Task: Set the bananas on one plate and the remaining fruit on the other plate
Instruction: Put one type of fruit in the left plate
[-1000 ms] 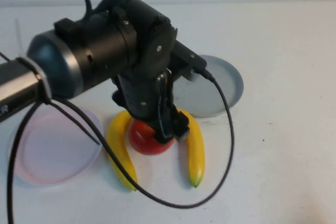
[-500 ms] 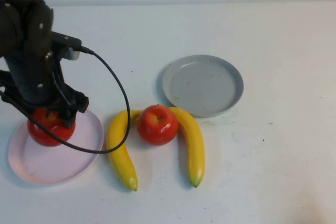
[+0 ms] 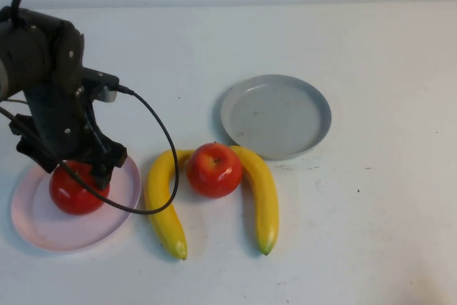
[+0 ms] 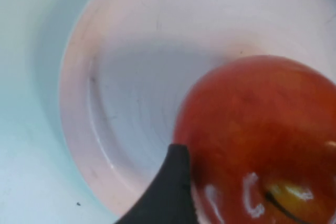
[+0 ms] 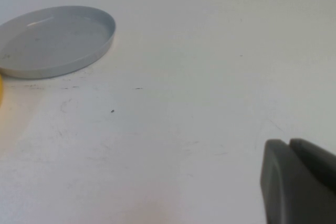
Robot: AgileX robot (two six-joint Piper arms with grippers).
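glossy round apple (image 3: 73, 189) now rests on pink plate (image 3: 43, 228).

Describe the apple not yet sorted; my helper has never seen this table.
Start at the grey plate; just in front of it two bananas form an arch. The apple sits between them on the bare table, unlike the other apple, on the pink plate under the left gripper.
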